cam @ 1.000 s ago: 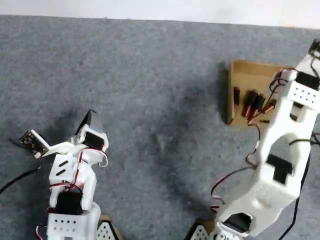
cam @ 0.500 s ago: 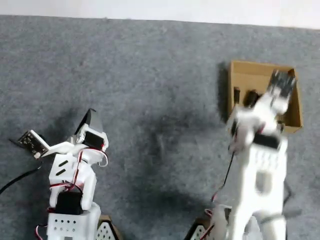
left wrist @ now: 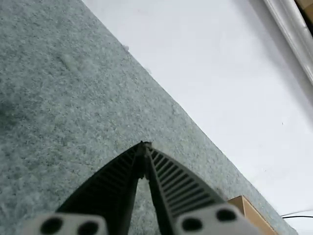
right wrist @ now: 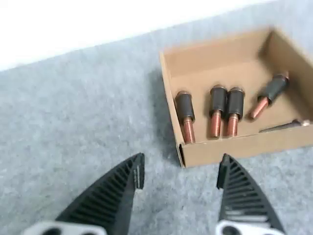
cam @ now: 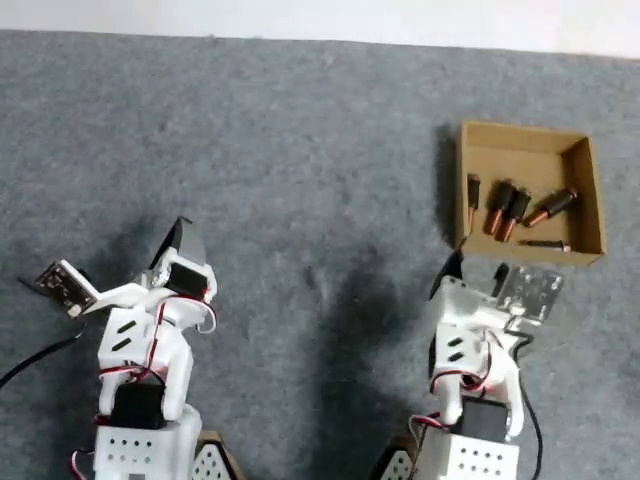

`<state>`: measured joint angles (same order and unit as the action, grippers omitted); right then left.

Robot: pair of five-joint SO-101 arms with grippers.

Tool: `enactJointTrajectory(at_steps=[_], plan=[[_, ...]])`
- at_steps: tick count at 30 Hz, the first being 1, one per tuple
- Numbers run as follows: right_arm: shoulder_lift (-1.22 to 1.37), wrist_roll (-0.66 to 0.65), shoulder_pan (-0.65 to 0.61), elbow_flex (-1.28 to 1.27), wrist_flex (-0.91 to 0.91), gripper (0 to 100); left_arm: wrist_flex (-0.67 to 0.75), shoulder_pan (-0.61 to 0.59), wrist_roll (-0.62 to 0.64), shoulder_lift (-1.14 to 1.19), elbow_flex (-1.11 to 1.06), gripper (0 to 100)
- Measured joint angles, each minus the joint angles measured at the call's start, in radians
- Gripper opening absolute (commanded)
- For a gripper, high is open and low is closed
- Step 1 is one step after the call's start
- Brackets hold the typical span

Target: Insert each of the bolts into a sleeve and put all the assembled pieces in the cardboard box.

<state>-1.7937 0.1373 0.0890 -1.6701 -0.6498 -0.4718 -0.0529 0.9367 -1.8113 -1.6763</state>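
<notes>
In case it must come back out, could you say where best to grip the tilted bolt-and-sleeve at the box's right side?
Take the tilted piece across its thicker dark sleeve from straight above, closing crosswise to its slant. It lies flat in the cardboard box, apart from the three pieces alongside, so both flanks look free.

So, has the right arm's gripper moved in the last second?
Yes. The right gripper has pulled back off the cardboard box toward its own base; it now sits open just short of the box's near wall.
</notes>
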Motion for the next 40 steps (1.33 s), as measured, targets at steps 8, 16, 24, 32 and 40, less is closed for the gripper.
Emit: enactJointTrajectory(at_steps=[8, 16, 24, 32, 40], plan=[[0.068, 0.000, -0.043, -0.005, -0.141, 21.7, -0.041, 0.015, -0.218, 0.000, 0.000, 1], [0.057, 0.000, -0.038, -0.005, -0.430, 21.7, -0.239, 0.146, -0.428, 0.000, 0.000, 1], [0.034, 0.000, -0.040, -0.005, -0.480, 21.7, -0.368, 0.144, -0.594, 0.000, 0.000, 1], [0.032, 0.000, -0.040, -0.005, -0.486, 21.7, -0.545, 0.155, -0.686, 0.000, 0.000, 1], [0.032, 0.000, -0.040, -0.005, -0.486, 21.7, -0.578, 0.155, -0.698, 0.000, 0.000, 1]])
